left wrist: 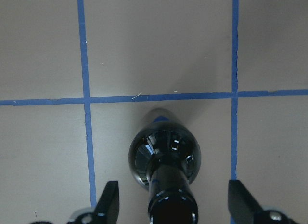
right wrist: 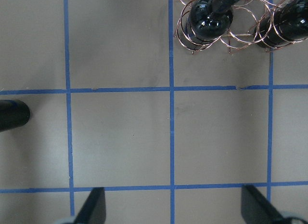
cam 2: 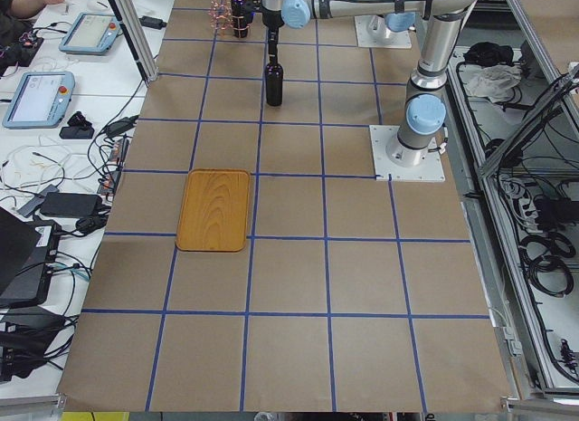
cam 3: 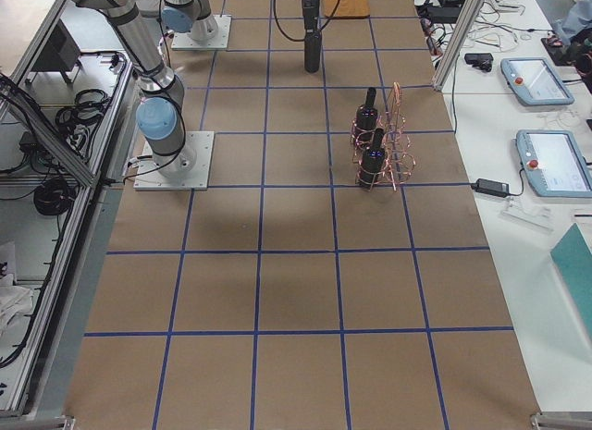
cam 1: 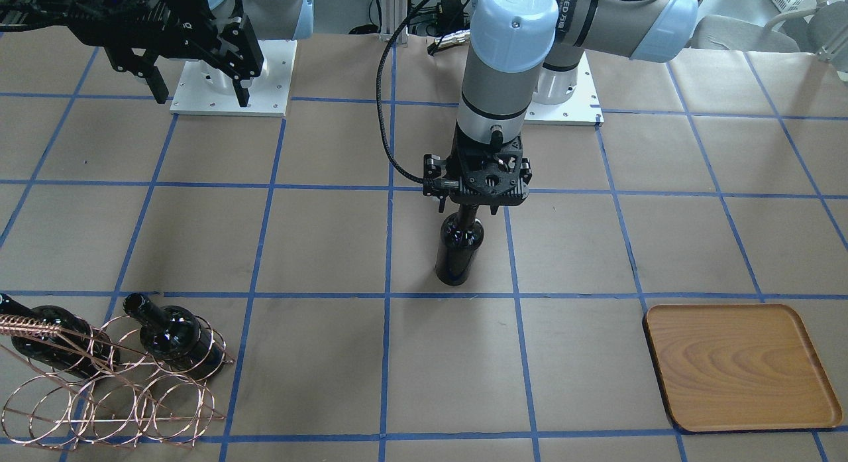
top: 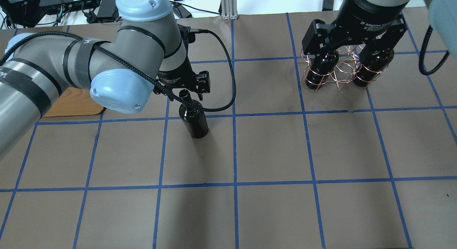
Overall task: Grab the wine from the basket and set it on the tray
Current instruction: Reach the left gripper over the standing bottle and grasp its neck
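Note:
One black wine bottle [cam 1: 457,250] stands upright on the table near its middle, also in the overhead view [top: 194,120] and the left wrist view [left wrist: 163,151]. My left gripper [left wrist: 174,197] is open, a finger on each side of the bottle's neck with clear gaps; it also shows from the front [cam 1: 472,210]. Two more bottles [cam 1: 173,333] sit in the copper wire basket [cam 1: 112,389]. My right gripper [cam 1: 202,96] is open and empty, raised near its base, away from the basket [right wrist: 226,21]. The wooden tray [cam 1: 742,366] lies empty.
The table is brown paper with a blue tape grid. In the overhead view my left arm hides most of the tray [top: 73,104]. The arm bases' white plates [cam 1: 228,84] stand at the robot's edge. Tablets and cables lie beside the table [cam 2: 36,95].

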`<state>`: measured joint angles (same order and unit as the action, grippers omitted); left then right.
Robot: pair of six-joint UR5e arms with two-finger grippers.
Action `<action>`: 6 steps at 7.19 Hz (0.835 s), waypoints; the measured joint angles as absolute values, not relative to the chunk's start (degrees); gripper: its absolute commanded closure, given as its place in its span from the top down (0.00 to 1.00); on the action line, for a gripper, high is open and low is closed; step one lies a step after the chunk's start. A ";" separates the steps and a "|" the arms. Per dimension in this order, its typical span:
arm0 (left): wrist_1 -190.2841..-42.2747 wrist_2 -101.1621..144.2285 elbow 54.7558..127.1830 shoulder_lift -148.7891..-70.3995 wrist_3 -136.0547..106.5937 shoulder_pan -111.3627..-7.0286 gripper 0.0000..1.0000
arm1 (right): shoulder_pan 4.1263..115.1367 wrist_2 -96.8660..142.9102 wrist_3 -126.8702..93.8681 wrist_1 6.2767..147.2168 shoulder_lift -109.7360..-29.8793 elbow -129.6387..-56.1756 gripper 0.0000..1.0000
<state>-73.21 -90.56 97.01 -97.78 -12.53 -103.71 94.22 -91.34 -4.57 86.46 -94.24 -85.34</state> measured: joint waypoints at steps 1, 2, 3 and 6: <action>-73.92 -90.56 97.02 -97.87 -12.57 -103.56 0.62 | 94.22 -91.38 -4.57 86.46 -94.27 -85.34 1.00; -74.51 -90.40 97.02 -98.03 -12.69 -103.50 0.52 | 94.22 -91.40 -4.57 86.43 -94.29 -85.34 1.00; -74.87 -90.30 96.95 -98.25 -12.73 -103.47 0.36 | 94.22 -91.39 -4.57 86.45 -94.30 -85.34 1.00; -75.16 -90.11 96.86 -98.65 -12.91 -103.49 0.12 | 94.22 -91.26 -4.72 87.70 -94.31 -85.34 1.00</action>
<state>-75.16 -90.11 96.86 -98.65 -12.91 -103.49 94.22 -91.26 -4.72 87.70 -94.31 -85.34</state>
